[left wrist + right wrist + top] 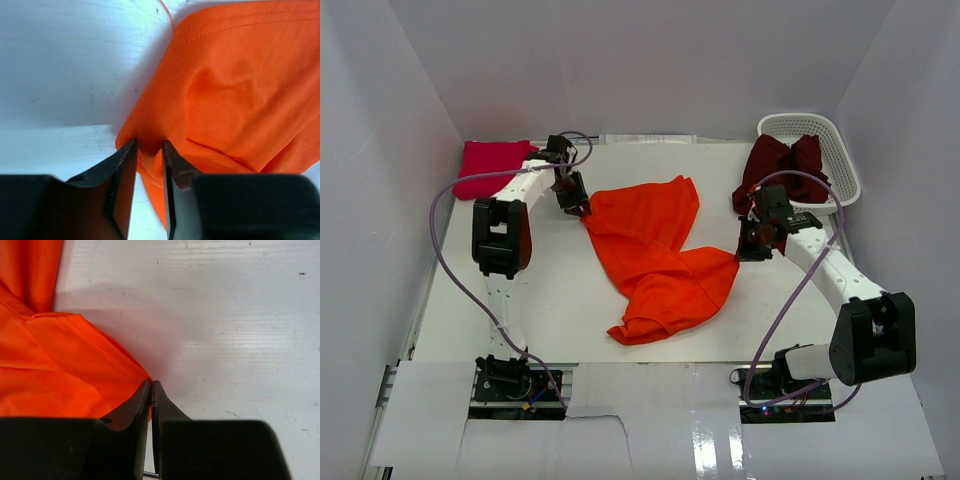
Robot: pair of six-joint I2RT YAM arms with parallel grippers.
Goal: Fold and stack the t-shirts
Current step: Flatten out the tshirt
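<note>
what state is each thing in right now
orange t-shirt, unfolded, crumpled in the middle
magenta t-shirt, looks folded, far left
basket, upright, far right
maroon t-shirt, unfolded, hanging over the basket's near rim
left gripper, jaws narrow with the orange t-shirt's edge between them, grip unclear
right gripper, shut at the orange t-shirt's corner, hold unclear

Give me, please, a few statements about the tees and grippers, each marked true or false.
1. The orange tee lies neatly folded. False: it lies crumpled and unfolded.
2. The maroon tee hangs over the basket rim. True.
3. The magenta tee lies at the far left. True.
4. The right gripper is wide open. False: it is shut at the orange tee's hem.
5. The left gripper is over the magenta tee. False: it straddles an orange tee corner.
</note>
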